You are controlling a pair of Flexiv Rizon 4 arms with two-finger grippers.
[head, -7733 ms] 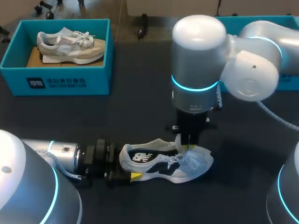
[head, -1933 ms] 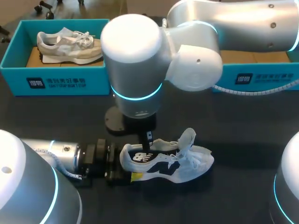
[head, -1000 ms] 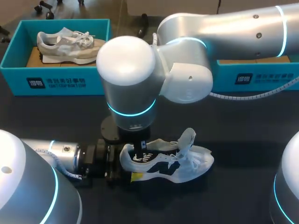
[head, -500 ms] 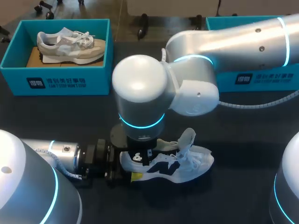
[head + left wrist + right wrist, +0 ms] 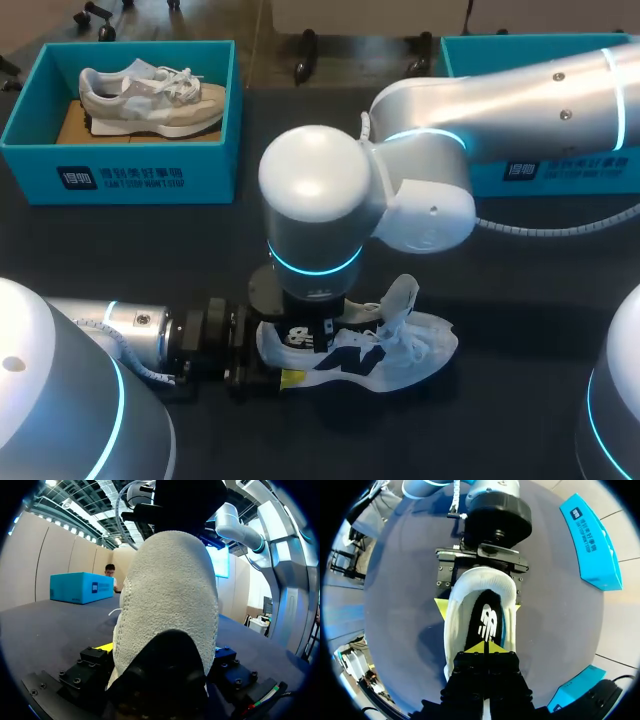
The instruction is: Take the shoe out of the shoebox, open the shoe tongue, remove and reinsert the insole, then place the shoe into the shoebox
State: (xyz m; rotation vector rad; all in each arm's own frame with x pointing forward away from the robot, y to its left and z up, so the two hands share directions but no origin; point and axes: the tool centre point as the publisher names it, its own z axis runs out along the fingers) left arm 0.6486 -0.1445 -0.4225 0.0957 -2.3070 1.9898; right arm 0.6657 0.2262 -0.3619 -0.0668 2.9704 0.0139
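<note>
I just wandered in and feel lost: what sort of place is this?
Probably a robot test bench, not a shop: two robot arms at a dark table, the left gripper clamps a sneaker by the heel, and teal shoeboxes stand behind.

Bright, even light; soft shadows
</note>
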